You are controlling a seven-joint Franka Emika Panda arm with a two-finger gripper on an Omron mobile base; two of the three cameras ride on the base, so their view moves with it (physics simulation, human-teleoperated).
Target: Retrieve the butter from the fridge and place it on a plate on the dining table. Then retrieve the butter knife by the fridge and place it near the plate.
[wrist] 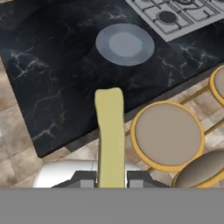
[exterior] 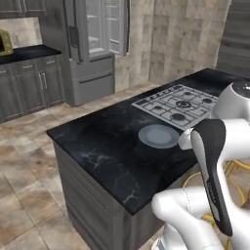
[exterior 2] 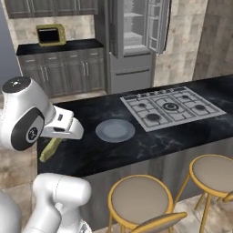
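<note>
My gripper is shut on the butter, an olive-yellow bar that sticks out straight ahead of the fingers. In the right base view the butter hangs below the hand, over the near left corner of the dining table. The plate lies bare on the black marbled top, beyond the butter's tip and apart from it; it also shows as plate and plate. The fridge stands at the back with its upper doors open. The butter knife is out of view.
A gas cooktop is set into the dining table to the right of the plate. Gold-framed stools stand along the near side. A wall counter with a yellow toaster oven runs left of the fridge.
</note>
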